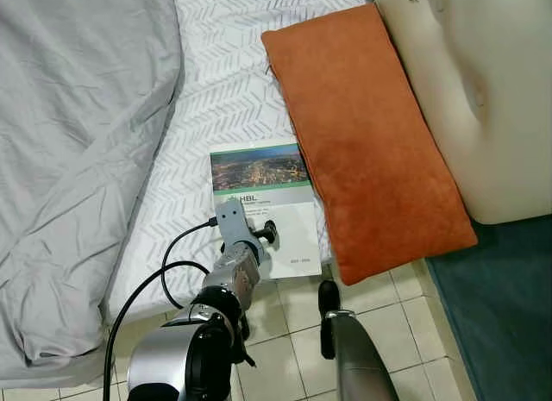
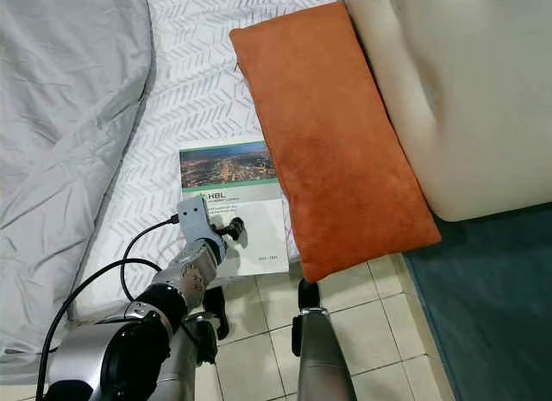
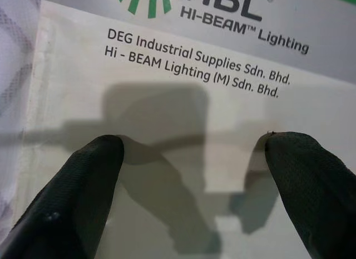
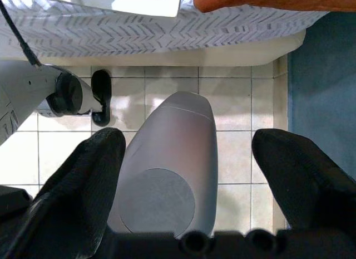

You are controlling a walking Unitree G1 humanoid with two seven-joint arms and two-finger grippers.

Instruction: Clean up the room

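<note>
Your nearer arm: left gripper (image 3: 189, 159), fingers spread, hung directly over the catalogue (image 1: 267, 207).
Catalogue's long axis: ran away from you.
Right gripper (image 4: 186, 159): open, idle.

Bright, even light, all sharp; the left tool (image 3: 192, 175) shadows the booklet (image 3: 183, 108).

I read this as a home bedroom: chevron-patterned white mattress (image 1: 216, 99) mid-frame, rumpled grey duvet (image 1: 78, 142) left, long rust-orange cushion (image 1: 366, 134) right, pale tiled floor (image 1: 285, 332) bottom.

Glossy paper catalogue (image 1: 263, 207), velvety cushion (image 1: 362, 134)
</note>
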